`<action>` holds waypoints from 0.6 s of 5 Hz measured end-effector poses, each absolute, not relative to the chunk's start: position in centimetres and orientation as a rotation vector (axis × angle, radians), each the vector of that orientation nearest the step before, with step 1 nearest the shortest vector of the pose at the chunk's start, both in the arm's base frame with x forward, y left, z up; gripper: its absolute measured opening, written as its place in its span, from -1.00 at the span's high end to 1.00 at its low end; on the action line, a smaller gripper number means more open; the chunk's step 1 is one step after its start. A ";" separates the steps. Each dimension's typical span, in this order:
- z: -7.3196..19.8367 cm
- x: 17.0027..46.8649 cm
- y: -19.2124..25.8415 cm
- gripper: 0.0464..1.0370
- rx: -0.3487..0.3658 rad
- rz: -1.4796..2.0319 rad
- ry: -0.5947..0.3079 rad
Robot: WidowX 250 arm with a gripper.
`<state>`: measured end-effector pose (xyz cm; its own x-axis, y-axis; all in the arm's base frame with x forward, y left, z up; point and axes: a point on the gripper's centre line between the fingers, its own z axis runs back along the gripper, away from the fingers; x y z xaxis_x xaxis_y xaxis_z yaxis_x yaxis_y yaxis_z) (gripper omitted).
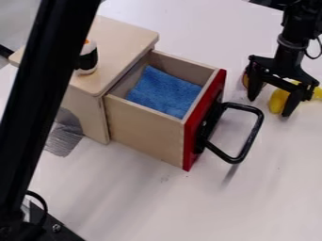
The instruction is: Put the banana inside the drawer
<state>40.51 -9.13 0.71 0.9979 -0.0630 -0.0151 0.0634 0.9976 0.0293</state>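
Banana (277, 102): yellow, smooth, part hidden behind the gripper (269, 107); visible portions at R edge of frame, upper half. Pos.: on desk (252, 202), outside drawer (144, 136), beyond its front.

Gripper: upper R of frame, pointing down at banana; fingers spread wide, banana showing in part of the gap, no grasp evident. Exact contact w/ banana: cannot tell.

Drawer: approx. center of frame, pulled out of wooden cabinet (119, 37), upper L. Light wood sides, red front, black loop handle (233, 160) sticking out toward R. Contents: blue cloth (160, 92), lying on drawer bottom.

Obstructions: raised red front + handle stand btwn. banana and drawer interior.

Other items: white toy w/ black band, orange top (89, 57), upright on cabinet; brownish-orange round item (244, 79), partly behind gripper; gray striped patch (61, 141) near cabinet base; black post (44, 94), L side.
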 end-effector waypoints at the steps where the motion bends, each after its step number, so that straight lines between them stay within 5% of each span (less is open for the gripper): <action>1: 0.0 40.0 -9.0 -0.83 0.027 -0.065 0.048; 3: 0.4 40.0 -9.1 0.33 0.048 -0.077 0.007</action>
<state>40.04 -9.10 0.41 0.9970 -0.0766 -0.0087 0.0769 0.9959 0.0473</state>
